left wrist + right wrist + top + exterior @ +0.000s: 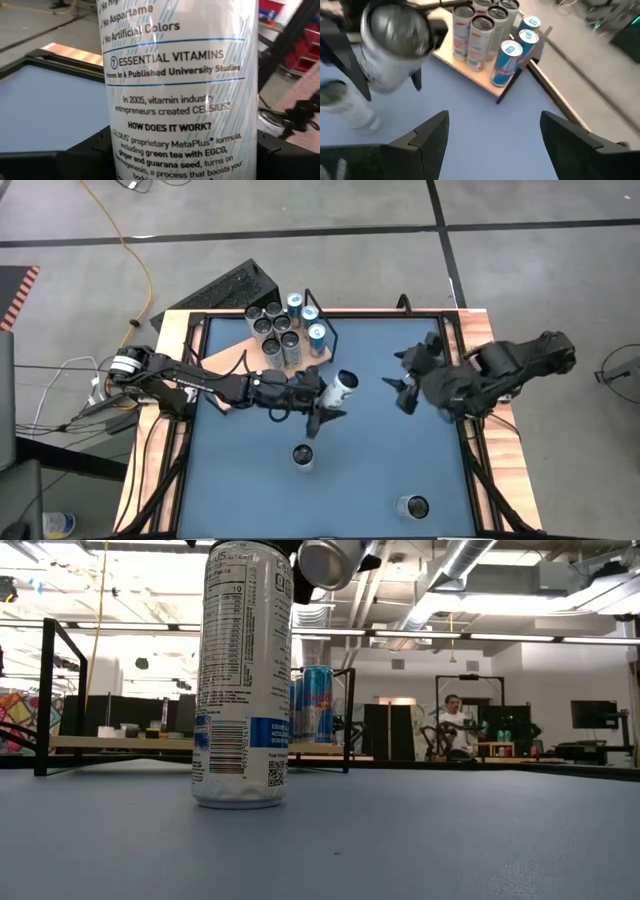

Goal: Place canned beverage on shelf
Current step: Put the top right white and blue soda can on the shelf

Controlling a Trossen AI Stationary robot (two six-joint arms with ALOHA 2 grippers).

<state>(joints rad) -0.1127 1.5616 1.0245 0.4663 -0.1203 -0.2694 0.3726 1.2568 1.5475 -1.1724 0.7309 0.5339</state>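
A white canned beverage is held above the blue tabletop at mid-table, and my left gripper is shut on it. It fills the left wrist view. The low view shows its silver end at the top. The shelf, a pale wood board with a black wire frame, lies at the far side and carries several upright cans. My right gripper hangs open at the right of the table, with nothing between its fingers. My left gripper pinches the can's printed side wall between its two fingers, which lie across the can. The fingers reach in level from the table's left. The can is lifted clear and tipped over, its dark top end facing the right arm.
One white can stands upright on the table below the held one and looms in the low view. Another can stands near the front right. A black rim frames the tabletop. Open blue surface lies between the shelf and my right gripper.
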